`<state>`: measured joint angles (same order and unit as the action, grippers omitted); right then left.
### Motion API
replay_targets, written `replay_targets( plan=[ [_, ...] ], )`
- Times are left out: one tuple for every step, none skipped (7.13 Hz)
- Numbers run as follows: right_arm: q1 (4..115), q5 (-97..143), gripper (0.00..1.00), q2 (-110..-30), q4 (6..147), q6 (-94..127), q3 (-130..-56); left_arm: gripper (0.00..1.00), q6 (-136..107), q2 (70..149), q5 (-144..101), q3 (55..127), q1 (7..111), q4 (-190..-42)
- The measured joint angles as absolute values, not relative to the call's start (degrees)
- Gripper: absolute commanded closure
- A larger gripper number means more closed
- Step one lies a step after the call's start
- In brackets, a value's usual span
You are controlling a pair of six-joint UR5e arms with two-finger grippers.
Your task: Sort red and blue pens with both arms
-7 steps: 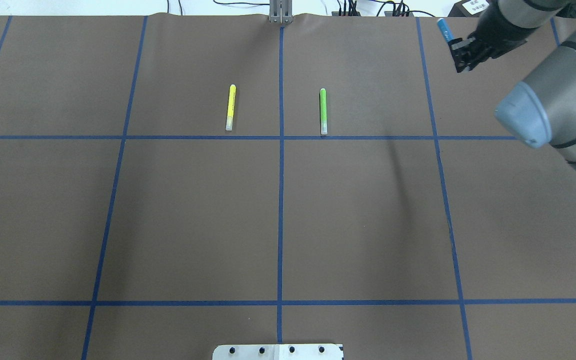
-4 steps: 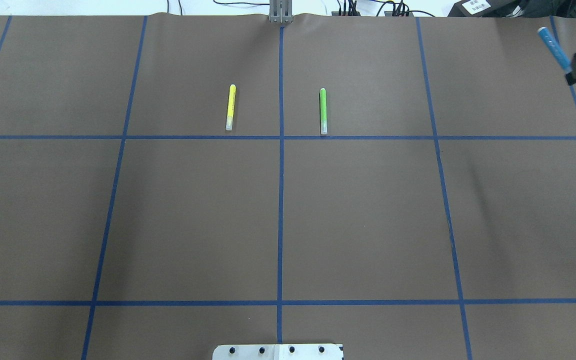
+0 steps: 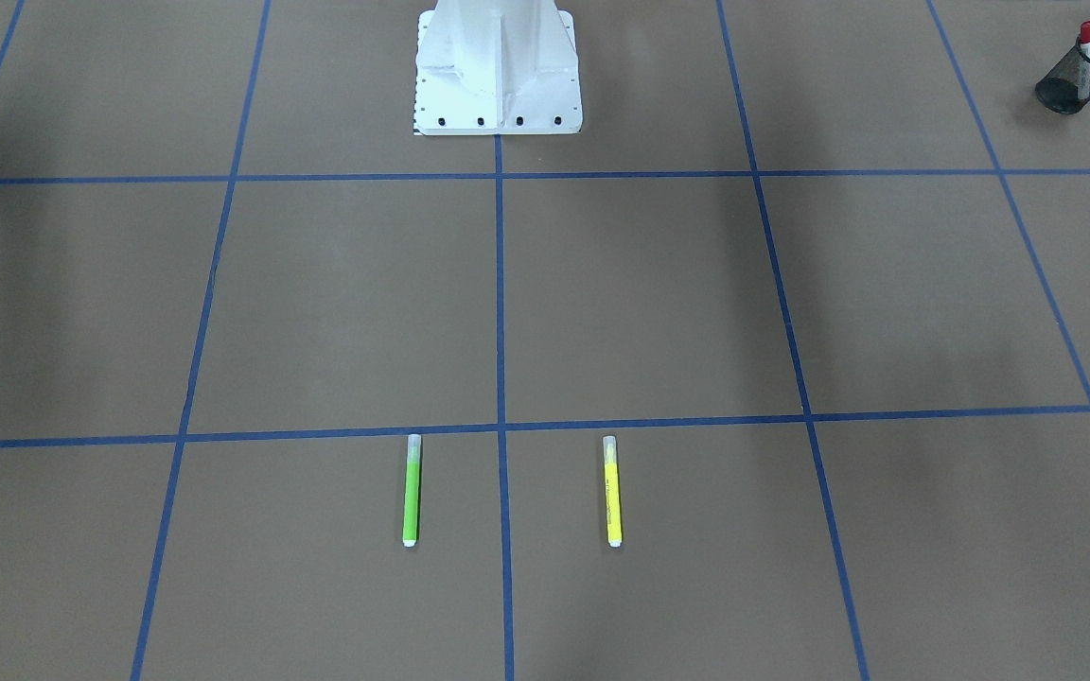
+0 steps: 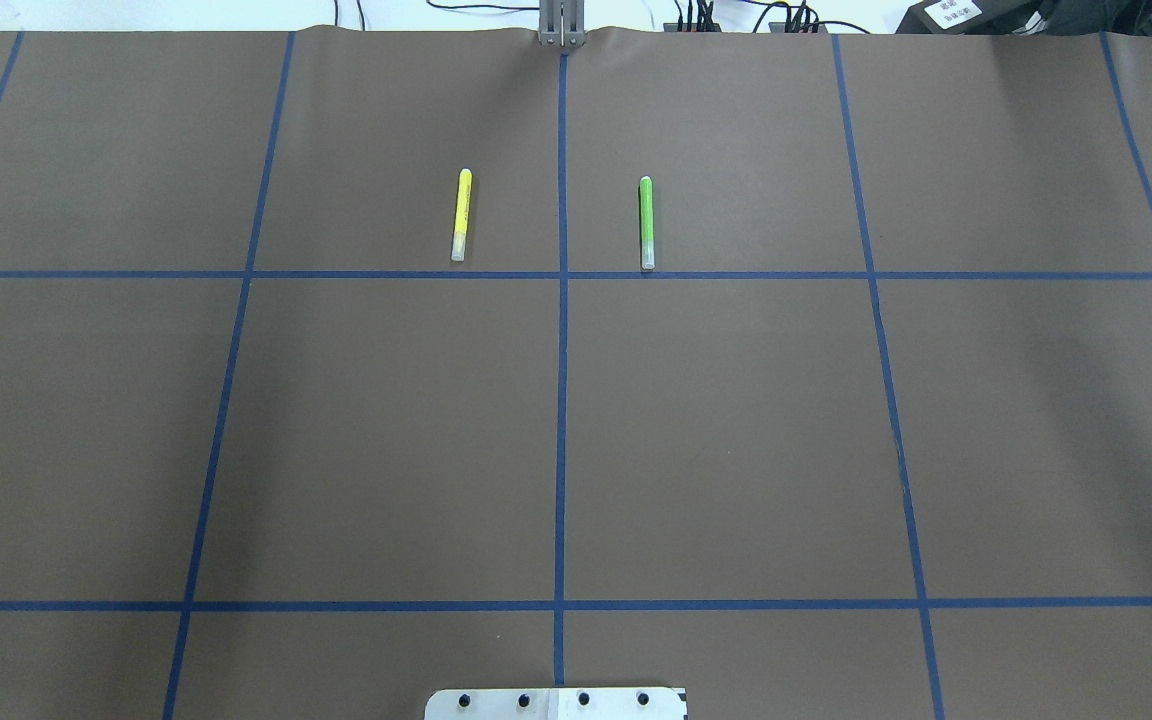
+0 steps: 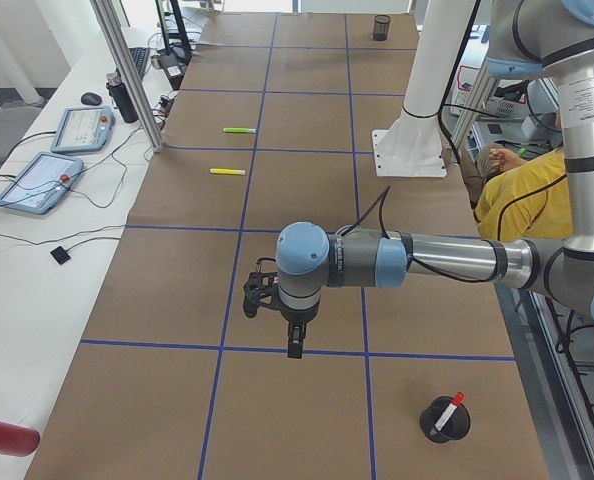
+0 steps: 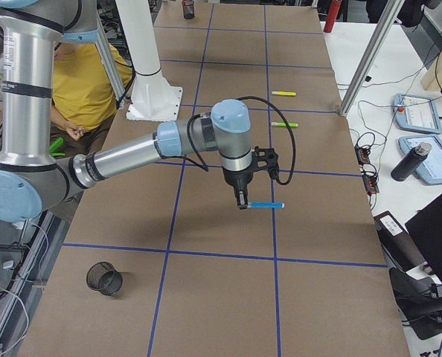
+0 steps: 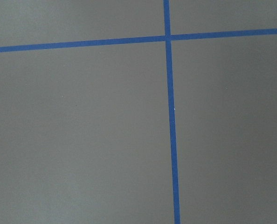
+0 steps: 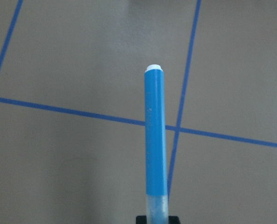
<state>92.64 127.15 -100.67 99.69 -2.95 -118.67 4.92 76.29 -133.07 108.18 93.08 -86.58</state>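
Gone now from the overhead view, my right gripper [image 6: 241, 204] clamps the blue pen [image 8: 155, 140]: blue barrel, white end, clear cap.

Quick tally | pens: 4 – yellow pen [image 4: 461, 215], green pen [image 4: 647, 222], blue pen [image 8: 155, 140], red-capped pen [image 3: 1085, 47] | arms: 2 – left arm [image 5: 427, 262], right arm [image 6: 124, 158] | mesh cups: 2 – near cup [image 5: 457, 428], far cup [image 5: 381, 27] | white pedestal [image 3: 498, 66]: 1 | handheld screens: 2 – upper screen [image 5: 82, 128], lower screen [image 5: 37, 182] | person [image 5: 522, 195]: 1
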Motion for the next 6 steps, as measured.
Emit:
replay_targets(
  plan=[
    [97.9,128.2,1.0,-106.97,99.7,-8.15,-119.69,0.0,4.92,76.29,-133.07,108.19,93.07,-87.33],
    [103.79,130.28,1.0,-112.88,99.73,-11.29,-120.18,0.0,4.94,76.29,-133.09,108.22,93.08,-87.97],
    [109.23,132.39,1.0,-118.49,99.77,-12.68,-120.32,0.0,4.98,76.29,-133.12,108.32,93.08,-88.35],
    [113.89,134.57,1.0,-123.91,99.82,-13.31,-120.27,0.0,5.0,76.29,-133.14,108.45,93.08,-88.54],
    [117.64,137.02,1.0,-128.9,100.57,-13.57,-120.16,0.0,5.01,76.29,-133.15,108.48,93.08,-88.95],
    [120.79,139.28,1.0,-131.89,103.91,-13.66,-120.27,0.0,5.01,76.29,-133.15,108.43,93.08,-89.82]
  ],
)
